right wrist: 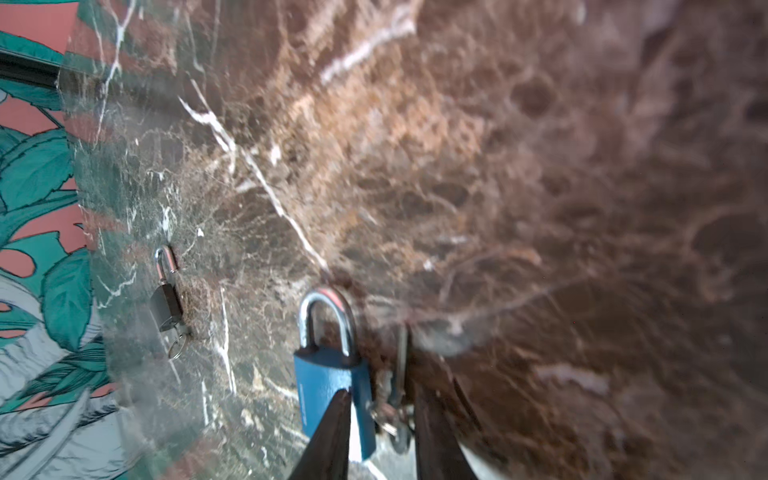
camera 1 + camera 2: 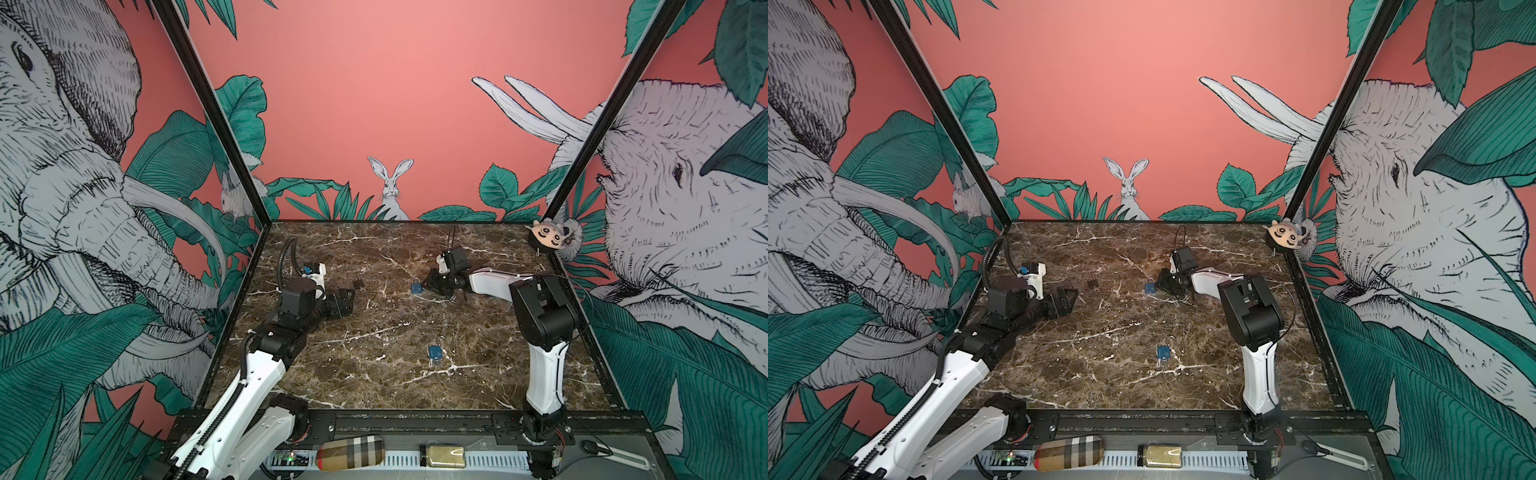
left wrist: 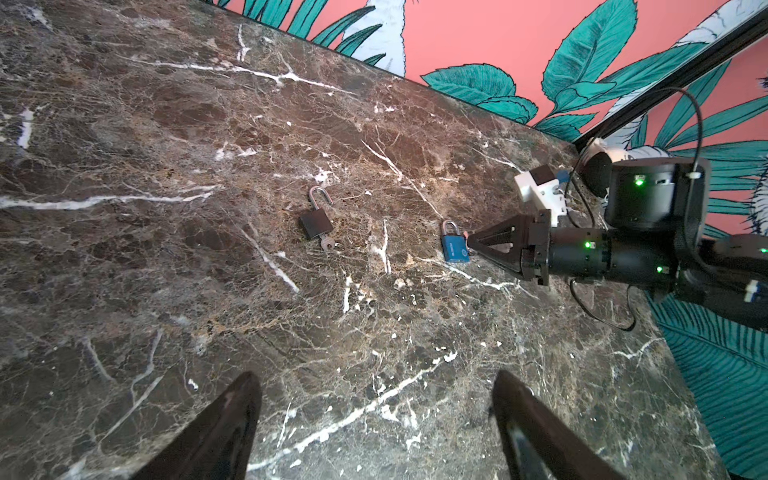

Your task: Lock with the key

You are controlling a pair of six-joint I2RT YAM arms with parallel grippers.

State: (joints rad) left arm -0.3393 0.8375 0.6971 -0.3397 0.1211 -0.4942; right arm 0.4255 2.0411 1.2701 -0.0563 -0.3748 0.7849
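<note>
Right wrist view puts my right gripper (image 1: 382, 397) low over the table (image 1: 540, 166), jaws slightly apart around the keys (image 1: 395, 409) at the base of the blue padlock (image 1: 332, 374). That padlock lies flat, its shackle looking closed. I cannot tell whether the pads touch the keys. My left gripper (image 3: 376, 374) hovers wide apart and empty near the black padlock (image 3: 316, 222), whose shackle stands open.

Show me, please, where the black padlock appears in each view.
In a top view: black padlock, mid-table, left of the far blue padlock.
In a top view: black padlock, same place.
Left wrist: black padlock, beside the far blue padlock.
Right wrist: black padlock, beyond the far blue padlock, towards the wall.
Shared landmark: the far blue padlock.
</note>
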